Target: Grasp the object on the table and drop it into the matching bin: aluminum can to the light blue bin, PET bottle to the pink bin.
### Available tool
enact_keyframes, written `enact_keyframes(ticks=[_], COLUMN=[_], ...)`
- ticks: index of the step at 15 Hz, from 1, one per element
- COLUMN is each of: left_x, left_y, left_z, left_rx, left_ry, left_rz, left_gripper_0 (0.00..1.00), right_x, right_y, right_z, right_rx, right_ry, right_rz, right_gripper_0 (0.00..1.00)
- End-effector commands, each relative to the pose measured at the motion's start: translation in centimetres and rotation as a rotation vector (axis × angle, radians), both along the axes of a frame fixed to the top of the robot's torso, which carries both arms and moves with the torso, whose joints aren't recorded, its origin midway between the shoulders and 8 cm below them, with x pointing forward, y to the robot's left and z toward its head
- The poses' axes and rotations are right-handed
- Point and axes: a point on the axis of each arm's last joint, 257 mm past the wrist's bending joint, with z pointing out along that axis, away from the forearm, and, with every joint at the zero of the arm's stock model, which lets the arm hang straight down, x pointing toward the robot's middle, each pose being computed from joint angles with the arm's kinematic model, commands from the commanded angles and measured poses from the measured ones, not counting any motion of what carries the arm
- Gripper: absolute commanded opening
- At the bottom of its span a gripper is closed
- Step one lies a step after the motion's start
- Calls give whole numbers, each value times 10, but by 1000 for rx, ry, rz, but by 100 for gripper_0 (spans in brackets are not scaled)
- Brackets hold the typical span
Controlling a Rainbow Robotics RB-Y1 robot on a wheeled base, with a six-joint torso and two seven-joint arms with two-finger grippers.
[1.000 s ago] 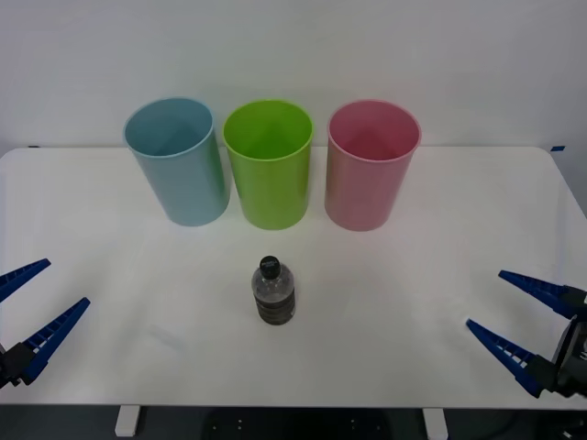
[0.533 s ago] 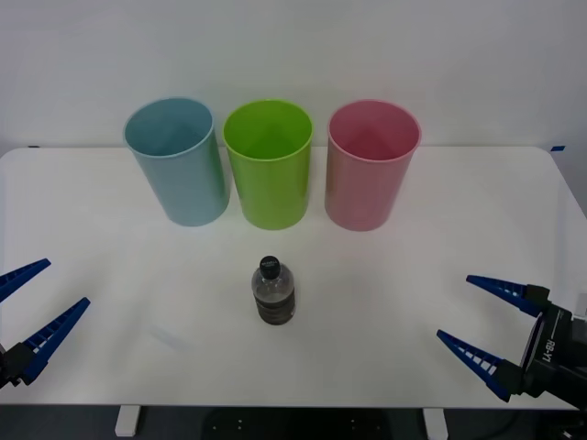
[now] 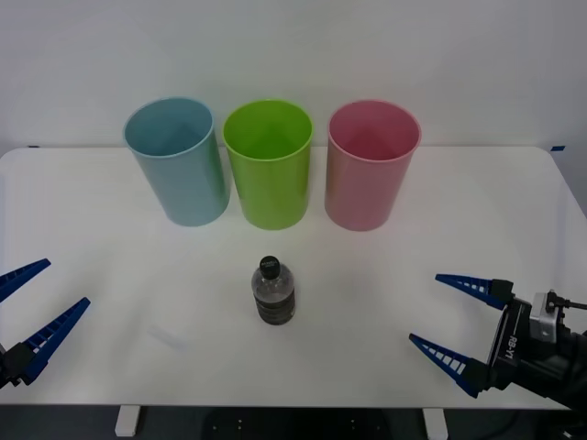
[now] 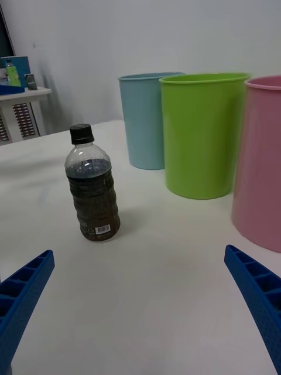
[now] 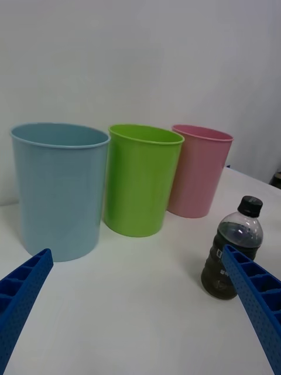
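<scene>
Three bins stood across upper centre of front view: blue bin (image 3: pixel 180 161), green bin (image 3: pixel 269 164), pink bin (image 3: pixel 371 164). Bottle (image 3: pixel 272 291) stood upright on table (image 3: pixel 110 238), centre frame, well apart from bins, ungrasped. Step judged: approach. Right gripper (image 3: pixel 454 321) at lower right, fingers spread wide, empty, pointing at bottle. Left gripper (image 3: pixel 37 302) at lower left edge, likewise spread, idle. Next move needs reach until fingers straddle bottle body, then closing. Left gripper partly cut off by frame edge; label text unreadable.
</scene>
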Motion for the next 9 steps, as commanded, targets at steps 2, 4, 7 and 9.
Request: enact_keyframes(ticks=[2,4,7,9], left_x=[0,0,0,0], left_y=[0,0,0,0], left_z=[0,0,0,0], left_rx=[0,0,0,0], left_ry=[0,0,0,0], left_rz=[0,0,0,0], left_gripper_0=[100,100,100,100], right_x=[14,23,33,35], right_y=[24,37,54,64], right_z=[-9,-15,-28,-32], right_rx=[32,26,5,-8], right_ry=[10,9,9,4], right_rz=[47,64,74,81], right_gripper_0=[100,100,100,100])
